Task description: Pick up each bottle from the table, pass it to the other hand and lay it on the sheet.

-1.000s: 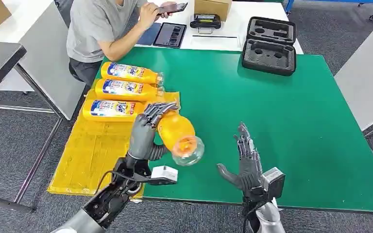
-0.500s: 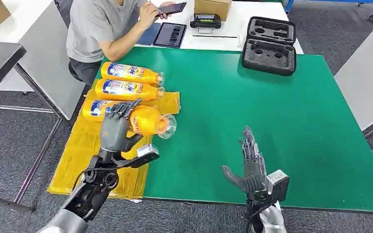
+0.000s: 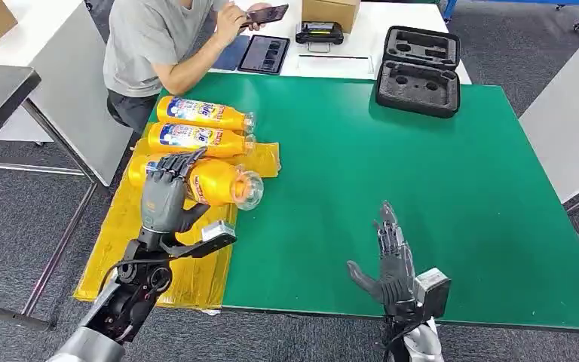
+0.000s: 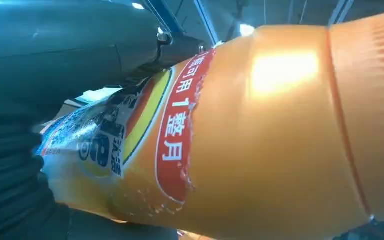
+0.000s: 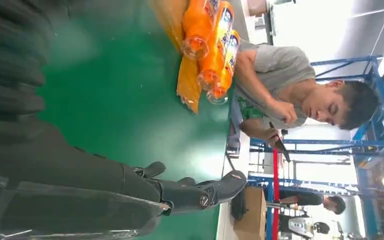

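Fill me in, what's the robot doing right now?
The left hand holds an orange plastic detergent bottle on its side over the yellow sheet, beside other orange bottles lying there. The right hand hangs open and empty over the green table. A person in a grey shirt sits opposite, using a phone.

Left hand (image 3: 164,197): grey metallic palm, darker segmented fingers, thick grey thumb. Silver forearm below it with exposed black joint housings, black cables looping at the wrist, small white-and-black camera box (image 3: 217,231) on a dark bracket. Right hand (image 3: 392,260): dark grey fingers, grey palm, black-faced silver camera box (image 3: 432,290) at the wrist, black cable underneath.
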Available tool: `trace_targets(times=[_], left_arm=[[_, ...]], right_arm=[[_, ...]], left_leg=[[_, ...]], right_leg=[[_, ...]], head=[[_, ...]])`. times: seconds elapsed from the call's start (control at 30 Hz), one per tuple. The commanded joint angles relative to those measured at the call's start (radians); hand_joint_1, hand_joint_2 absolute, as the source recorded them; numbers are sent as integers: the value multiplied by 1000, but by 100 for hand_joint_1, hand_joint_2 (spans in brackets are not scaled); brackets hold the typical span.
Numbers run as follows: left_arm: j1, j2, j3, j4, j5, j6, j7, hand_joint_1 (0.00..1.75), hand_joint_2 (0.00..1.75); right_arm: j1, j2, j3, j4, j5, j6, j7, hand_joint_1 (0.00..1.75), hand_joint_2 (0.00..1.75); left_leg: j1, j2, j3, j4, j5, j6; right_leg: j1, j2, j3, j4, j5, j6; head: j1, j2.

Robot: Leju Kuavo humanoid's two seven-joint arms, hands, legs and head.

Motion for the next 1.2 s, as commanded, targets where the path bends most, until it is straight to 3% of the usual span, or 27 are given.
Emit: trace_targets(times=[0.03,0.13,0.4,0.57,1.2], left_arm=[[-60,63,-32,-12,-73,-167,41,175,175],[-94,67,-70,76,-60,-230,9,175,175],[-94,67,-70,76,-60,-230,9,175,175],[-128,108,-107,140,-97,-277,26,175,175],[-46,191,-93,56,-160,-398,126,175,175]], right_arm=[[7,9,-34,21,-4,-3,-3,0,175],[-10,8,-30,45,4,-4,-3,0,175],[-10,8,-30,45,4,-4,-3,0,175],[-15,7,-31,54,3,-1,-3,0,175],[-30,12,-35,91,2,7,-3,0,175]], left_leg=[[1,0,1,0,0,-1],[1,0,1,-1,0,-1],[1,0,3,0,-1,-1],[1,0,5,-1,-2,-2],[2,1,4,0,-1,-2]], right_leg=[[1,0,1,0,0,-1],[1,0,2,-1,0,-1],[1,0,3,-1,-1,-1],[1,1,5,-1,-2,-2],[2,2,4,-1,-1,-2]], head=[[0,0],[0,0],[0,0],[0,0],[0,0]])
